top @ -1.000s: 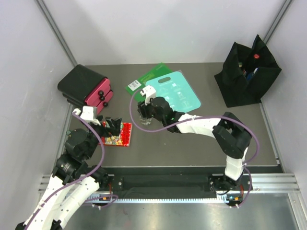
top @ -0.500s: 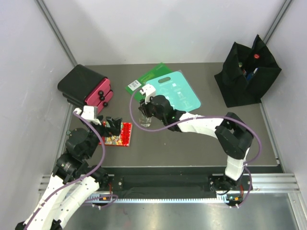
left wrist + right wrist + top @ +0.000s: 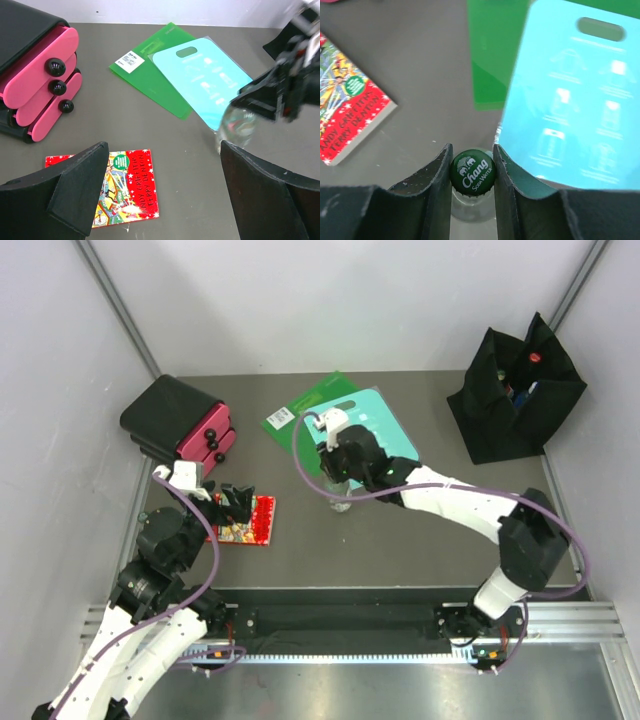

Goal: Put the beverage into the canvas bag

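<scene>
You are looking at a matte dark grey table (image 3: 420,540), walled in by plain white panels on the left, far and right sides, with a metal rail along the near edge.

Near the middle, your right gripper (image 3: 340,478) is clenched on the neck of one clear glass bottle with a round green metal cap (image 3: 472,172). The cap sits between the two dark fingers and reads "Chang Soda Water". You cannot tell whether the bottle's base touches the table.

One large, floppy black canvas bag (image 3: 515,400) stands in the far right corner, well apart from the bottle. Its soft sides are upright and its mouth is open.

Your left gripper (image 3: 162,150) hangs released, jaws wide apart, over one glossy red paperback book (image 3: 117,187) at the near left.

Two flat plastic sheets lie at far centre: a green rectangular sheet (image 3: 305,405), overlapped by a smooth turquoise board with a handle slot (image 3: 385,435).

At the far left sits one black hard case with three pink drawers (image 3: 40,80), each drawer with one round black knob.
</scene>
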### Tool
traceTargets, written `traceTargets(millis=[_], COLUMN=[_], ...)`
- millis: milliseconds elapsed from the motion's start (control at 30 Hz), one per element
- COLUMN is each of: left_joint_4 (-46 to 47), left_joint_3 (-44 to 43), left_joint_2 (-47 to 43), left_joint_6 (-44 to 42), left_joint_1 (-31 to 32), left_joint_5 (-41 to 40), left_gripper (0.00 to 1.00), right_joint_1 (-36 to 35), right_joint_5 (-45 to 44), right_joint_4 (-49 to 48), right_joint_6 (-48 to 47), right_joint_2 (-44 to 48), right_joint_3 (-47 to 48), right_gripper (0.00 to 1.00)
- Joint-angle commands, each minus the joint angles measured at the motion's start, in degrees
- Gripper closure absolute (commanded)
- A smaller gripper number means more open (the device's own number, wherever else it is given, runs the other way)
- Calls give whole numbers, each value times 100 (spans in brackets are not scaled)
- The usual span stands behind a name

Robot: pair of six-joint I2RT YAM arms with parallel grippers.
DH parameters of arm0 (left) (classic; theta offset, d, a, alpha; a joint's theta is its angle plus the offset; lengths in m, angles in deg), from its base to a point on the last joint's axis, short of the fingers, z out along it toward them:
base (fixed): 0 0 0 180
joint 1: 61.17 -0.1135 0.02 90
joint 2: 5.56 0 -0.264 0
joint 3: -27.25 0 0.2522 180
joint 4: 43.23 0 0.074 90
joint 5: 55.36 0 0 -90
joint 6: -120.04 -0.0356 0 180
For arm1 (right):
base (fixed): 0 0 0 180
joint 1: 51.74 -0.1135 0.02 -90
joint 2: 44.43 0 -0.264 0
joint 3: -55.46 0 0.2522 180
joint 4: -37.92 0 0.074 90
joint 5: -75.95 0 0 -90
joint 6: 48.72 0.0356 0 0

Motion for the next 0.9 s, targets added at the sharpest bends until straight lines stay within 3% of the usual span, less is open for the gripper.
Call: traceTargets(millis=[0,200,433,600,867], left_joint_4=[297,289,271,262,245], left_joint_3=[-1,-10,-10,-36,-28], left_joint_2=[46,186,336,450,503], left_joint_6=[-47,-64,-82,-91,-91], left_joint_1=[0,8,0,-1,8], left_joint_5=[16,86,156,270,306], left_gripper=[3,3,3,2,2], right_joint_1=[435,1410,2807,3415,4259], right_joint_5=[-243,-288,46,204,485], right_joint_4=[125,767,1102,1278,979], right_joint_6=[-179,-346,-601,-680,-803], right_joint_2=[948,1186,1099,792,686], right_joint_3=[762,1298,2624,3599,4252], right_gripper=[100,100,100,100,100])
